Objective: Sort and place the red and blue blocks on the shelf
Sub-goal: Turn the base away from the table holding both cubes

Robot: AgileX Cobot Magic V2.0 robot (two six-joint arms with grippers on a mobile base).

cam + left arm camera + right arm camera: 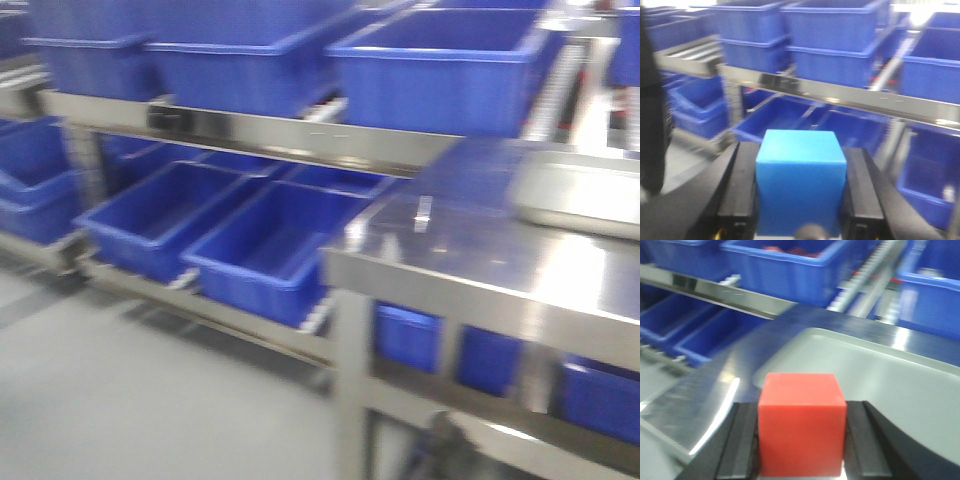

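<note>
Blue block (pixel 801 175) is clenched in the left hand (pixel 801 197), red block (pixel 801 420) in the right hand (pixel 801 442); both are picked, neither is on the shelf (pixel 850 95) yet.

- We take this for a warehouse or stockroom: a tiered steel shelf (pixel 280 135) carries rows of large blue tubs (pixel 440 75).
- We also see a steel table (pixel 470 250), roller tracks (pixel 867 282) and a plain grey floor (pixel 120 400).
</note>
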